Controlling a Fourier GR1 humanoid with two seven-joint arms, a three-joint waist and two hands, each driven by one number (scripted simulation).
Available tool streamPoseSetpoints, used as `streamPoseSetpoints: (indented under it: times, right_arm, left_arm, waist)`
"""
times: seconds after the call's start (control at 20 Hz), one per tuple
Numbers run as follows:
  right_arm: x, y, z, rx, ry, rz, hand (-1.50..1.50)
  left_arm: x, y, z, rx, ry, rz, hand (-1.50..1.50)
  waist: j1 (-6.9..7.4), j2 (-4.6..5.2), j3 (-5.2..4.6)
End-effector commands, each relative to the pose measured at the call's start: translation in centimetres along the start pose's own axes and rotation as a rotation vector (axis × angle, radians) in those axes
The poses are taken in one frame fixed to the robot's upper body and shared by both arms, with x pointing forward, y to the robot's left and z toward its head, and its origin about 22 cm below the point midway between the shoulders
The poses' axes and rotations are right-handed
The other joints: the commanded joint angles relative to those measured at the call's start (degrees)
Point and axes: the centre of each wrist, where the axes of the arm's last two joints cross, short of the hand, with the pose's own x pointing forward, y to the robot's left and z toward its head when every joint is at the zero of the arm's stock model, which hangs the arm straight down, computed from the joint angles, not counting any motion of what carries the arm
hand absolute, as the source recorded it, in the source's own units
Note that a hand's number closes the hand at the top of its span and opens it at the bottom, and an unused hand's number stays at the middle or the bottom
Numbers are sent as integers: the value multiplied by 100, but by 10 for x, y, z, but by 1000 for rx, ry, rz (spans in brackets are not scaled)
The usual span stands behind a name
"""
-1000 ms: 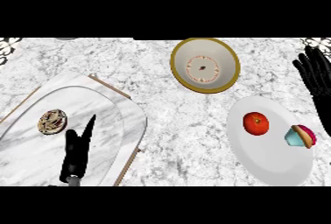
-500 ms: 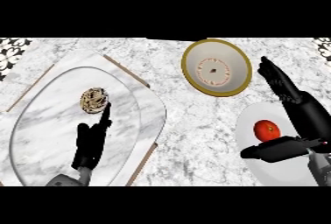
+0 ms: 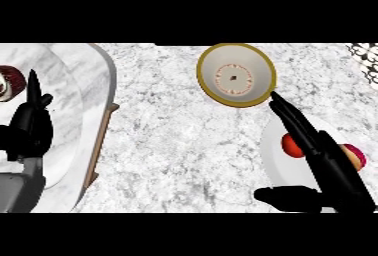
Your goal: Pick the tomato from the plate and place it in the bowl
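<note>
Tomato (image 3: 291, 145) sits on the white plate (image 3: 277, 165) at the surface's right edge, partly hidden behind the right robot hand (image 3: 317, 150). That hand lies across the plate with fingers straight and spread from the thumb (image 3: 284, 196) — open, clamped on nothing, fingertips reaching toward the bowl (image 3: 236, 75). A second item, pink and rounded, sits just beside the tomato on the same plate; can't tell what it is. The bowl, gold-rimmed, stands near the plate toward the far edge, apart from it and with nothing in it. Left robot hand (image 3: 29, 125) rests open over the tray (image 3: 88, 100) at the left edge, fingers up, not involved. Handling call: the tomato should be light, smooth and round, so likely to roll or slip out of a shallow pinch, and soft enough to bruise. Best bet is fingers on one side and thumb opposite, closing round its widest part, coming from above so the neighbour isn't nudged. Plate is shallow — a sideways push would just send the tomato rolling off. Grasp not yet made; short carry to the bowl after.
</note>
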Motion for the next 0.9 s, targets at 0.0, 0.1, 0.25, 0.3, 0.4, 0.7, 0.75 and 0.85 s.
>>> streamPoseSetpoints:
  times: [0.0,0.1,0.25,0.3,0.4,0.7,0.75,0.85]
  right_arm:
    - [34,-29,3,0,60,214,-150]
    - [49,-28,15,30,132,273,-150]
    - [70,-57,9,114,238,392,-150]
    - [70,-56,12,184,278,434,-150]
    - [73,-65,9,275,357,511,-150]
    - [93,-73,7,531,466,601,-150]
    - [99,-83,4,555,476,632,-150]
    - [96,-97,0,579,486,589,-150]
  left_arm:
    - [12,17,-9,43,-51,-9,0]
    - [1,22,-2,47,-54,3,0]
    - [3,32,1,42,-49,4,0]
    - [10,36,-9,38,-66,0,0]
    - [6,22,-4,21,-57,16,0]
    - [9,27,-8,9,-55,18,0]
    - [19,30,-12,24,-66,12,0]
    - [14,25,-5,49,-67,-5,0]
  waist:
    - [-126,-8,5]
    - [-137,-10,3]
    - [-50,2,0]
    - [-102,17,-3]
    - [-36,26,-4]
    - [53,58,9]
    - [57,53,7]
    - [19,52,24]
